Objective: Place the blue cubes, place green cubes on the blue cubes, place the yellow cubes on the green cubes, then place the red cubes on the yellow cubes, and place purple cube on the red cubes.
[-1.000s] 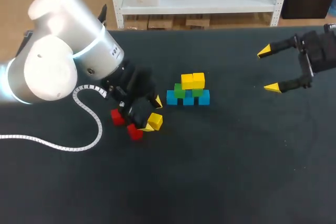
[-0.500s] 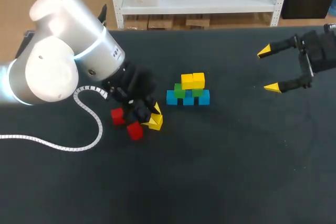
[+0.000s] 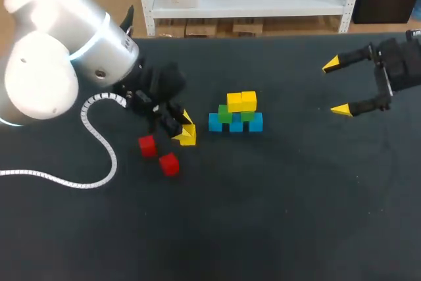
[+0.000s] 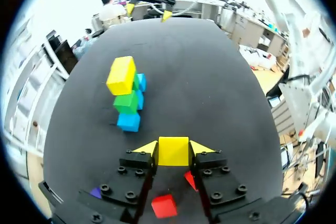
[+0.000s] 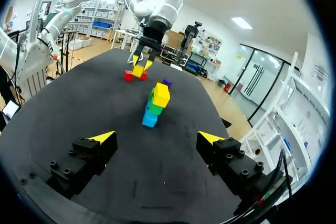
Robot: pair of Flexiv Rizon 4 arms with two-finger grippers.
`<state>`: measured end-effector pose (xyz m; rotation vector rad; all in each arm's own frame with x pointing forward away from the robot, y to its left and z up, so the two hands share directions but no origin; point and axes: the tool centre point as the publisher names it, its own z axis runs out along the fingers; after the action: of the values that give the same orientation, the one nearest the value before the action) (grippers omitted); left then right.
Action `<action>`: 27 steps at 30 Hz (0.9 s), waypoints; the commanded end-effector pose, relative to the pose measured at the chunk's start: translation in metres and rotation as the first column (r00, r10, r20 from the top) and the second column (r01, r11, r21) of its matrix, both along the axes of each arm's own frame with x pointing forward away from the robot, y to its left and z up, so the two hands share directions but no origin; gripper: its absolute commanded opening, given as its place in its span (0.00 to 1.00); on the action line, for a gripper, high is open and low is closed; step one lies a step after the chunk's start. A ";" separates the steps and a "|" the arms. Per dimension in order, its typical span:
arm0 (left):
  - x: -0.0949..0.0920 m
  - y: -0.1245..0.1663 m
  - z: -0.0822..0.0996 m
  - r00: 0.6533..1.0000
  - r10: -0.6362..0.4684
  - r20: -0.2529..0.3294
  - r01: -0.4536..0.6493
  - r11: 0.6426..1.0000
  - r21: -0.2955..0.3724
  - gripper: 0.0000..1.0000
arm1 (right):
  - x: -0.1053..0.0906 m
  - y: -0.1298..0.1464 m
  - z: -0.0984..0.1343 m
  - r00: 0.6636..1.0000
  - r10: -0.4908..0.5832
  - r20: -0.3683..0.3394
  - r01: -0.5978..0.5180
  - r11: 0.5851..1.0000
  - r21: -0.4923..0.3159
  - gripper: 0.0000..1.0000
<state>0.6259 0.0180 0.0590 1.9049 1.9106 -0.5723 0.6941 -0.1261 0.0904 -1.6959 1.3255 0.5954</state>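
Broadly, a black table (image 3: 296,215) carries everything. The left arm (image 3: 59,64) comes in from the left edge and bends down over the table's left half, with a white coiled cable (image 3: 99,149) trailing from it across the surface. The right arm (image 3: 402,64) stands at the far right edge.

Near the middle of the table is the stack (image 3: 237,113): three blue cubes (image 3: 235,124) in a row, two green cubes (image 3: 225,115) on them, and two yellow cubes (image 3: 241,101) on top.

The right gripper (image 3: 336,87) has its fingers spread wide with nothing between them, well apart from the stack. The left gripper (image 4: 174,149) pinches a single yellow cube (image 4: 174,153) between its tips; this cube sits between the stack and the two red cubes (image 3: 147,145), touching neither. The red cubes lie apart from each other on the table, beside and under the left gripper. One purple cube (image 5: 166,83) lies on the table just beyond the stack, as seen from the right wrist.
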 end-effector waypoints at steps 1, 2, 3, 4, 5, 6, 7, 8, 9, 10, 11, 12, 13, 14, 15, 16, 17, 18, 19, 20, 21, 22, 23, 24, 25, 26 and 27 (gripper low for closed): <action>-0.001 0.007 0.023 0.998 0.042 0.039 -0.043 0.999 0.016 0.00 | 0.000 0.000 0.000 1.000 0.000 -0.001 0.000 1.000 -0.001 1.00; 0.003 0.007 0.028 0.998 0.049 0.049 -0.050 0.999 0.013 0.00 | 0.000 0.000 0.000 1.000 0.000 -0.001 0.000 1.000 -0.001 1.00; 0.007 0.006 0.031 0.997 0.056 0.054 -0.057 0.998 0.020 0.00 | 0.000 0.000 0.000 1.000 0.000 -0.001 0.000 1.000 -0.001 1.00; 0.011 0.004 0.034 0.996 0.057 0.063 -0.058 0.998 0.019 0.00 | 0.000 0.000 0.000 1.000 0.000 -0.001 0.000 1.000 -0.001 1.00; 0.014 0.002 0.037 0.996 0.056 0.072 -0.057 0.998 0.018 0.00 | 0.000 0.000 0.000 1.000 0.000 -0.001 0.000 1.000 -0.001 1.00; 0.018 0.000 0.039 0.996 0.054 0.076 -0.056 0.998 0.017 0.00 | 0.000 0.000 0.000 1.000 0.000 -0.001 0.000 1.000 -0.001 1.00; 0.022 -0.002 0.041 0.995 0.047 0.082 -0.049 0.999 0.020 0.00 | 0.000 0.000 0.000 1.000 0.000 -0.001 0.000 1.000 -0.001 1.00; 0.026 -0.004 0.041 0.995 0.045 0.083 -0.047 0.999 0.020 0.00 | 0.000 0.000 0.000 1.000 0.000 -0.001 0.000 1.000 -0.001 1.00; 0.030 -0.007 0.042 0.996 0.040 0.086 -0.042 0.999 0.022 0.00 | 0.000 0.000 0.000 1.000 0.000 -0.001 0.000 1.000 -0.001 1.00; 0.033 -0.009 0.042 0.995 0.034 0.089 -0.036 0.999 0.025 0.00 | 0.000 0.000 0.000 1.000 0.000 -0.001 0.000 1.000 -0.001 1.00; 0.036 -0.011 0.042 0.996 0.032 0.089 -0.035 0.999 0.026 0.00 | 0.000 0.000 0.000 1.000 0.000 -0.001 0.000 1.000 -0.001 1.00; 0.039 -0.013 0.042 0.996 0.031 0.089 -0.034 0.999 0.027 0.00 | 0.000 0.000 0.000 1.000 0.000 -0.001 0.000 1.000 -0.001 1.00; 0.041 -0.014 0.042 0.996 0.028 0.090 -0.030 0.999 0.027 0.00 | 0.000 0.000 0.000 1.000 0.000 -0.001 0.000 1.000 -0.001 1.00; 0.043 -0.016 0.041 0.996 0.024 0.091 -0.027 0.999 0.032 0.00 | 0.000 0.000 0.000 1.000 0.000 -0.001 0.000 1.000 -0.001 1.00; 0.046 -0.018 0.040 0.996 0.023 0.090 -0.027 0.999 0.034 0.00 | 0.000 0.000 0.000 1.000 0.000 -0.001 0.000 1.000 -0.001 1.00; 0.048 -0.020 0.039 0.996 0.020 0.089 -0.023 0.999 0.037 0.00 | 0.000 0.000 0.000 1.000 0.000 -0.001 0.000 1.000 -0.001 1.00; 0.050 -0.022 0.038 0.996 0.012 0.087 -0.016 0.999 0.047 0.00 | 0.000 0.000 0.000 1.000 0.000 -0.001 0.000 1.000 -0.001 1.00; 0.052 -0.024 0.036 0.997 0.013 0.081 -0.017 0.999 0.044 0.00 | 0.000 0.000 0.000 1.000 0.000 -0.001 0.000 1.000 -0.001 1.00; 0.054 -0.025 0.034 0.997 0.014 0.078 -0.017 0.999 0.041 0.00 | 0.000 0.000 0.000 1.000 0.000 -0.001 0.000 1.000 -0.001 1.00; 0.056 -0.028 0.033 0.997 0.012 0.074 -0.015 0.999 0.043 0.00 | 0.000 0.000 0.000 1.000 0.000 -0.001 0.000 1.000 -0.001 1.00; 0.058 -0.030 0.032 0.997 0.011 0.072 -0.014 0.999 0.044 0.00 | 0.000 0.000 0.000 1.000 0.000 -0.001 0.000 1.000 -0.001 1.00; 0.059 -0.032 0.031 0.998 0.010 0.070 -0.013 0.999 0.045 0.00 | 0.000 0.000 0.000 1.000 0.000 -0.001 0.000 1.000 -0.001 1.00; 0.061 -0.033 0.030 0.998 0.010 0.066 -0.013 0.999 0.046 0.00 | 0.000 0.000 0.000 1.000 0.000 -0.001 0.000 1.000 -0.001 1.00; 0.062 -0.035 0.029 0.998 0.013 0.061 -0.016 0.999 0.047 0.00 | 0.000 0.000 0.000 1.000 0.000 -0.001 0.000 1.000 -0.001 1.00; 0.063 -0.036 0.028 0.998 0.017 0.058 -0.020 0.999 0.046 0.00 | 0.000 0.000 0.000 1.000 0.000 -0.001 0.000 1.000 -0.001 1.00; 0.064 -0.037 0.028 0.998 0.021 0.057 -0.023 0.999 0.042 0.00 | 0.000 0.000 0.000 1.000 0.000 -0.001 0.000 1.000 -0.001 1.00; 0.064 -0.038 0.028 0.998 0.023 0.057 -0.026 0.999 0.039 0.00 | 0.000 0.000 0.000 1.000 0.000 -0.001 0.000 1.000 -0.001 1.00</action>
<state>0.6825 -0.0138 0.0890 1.8865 1.9135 -0.4621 0.6941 -0.1261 0.0904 -1.6959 1.3255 0.5954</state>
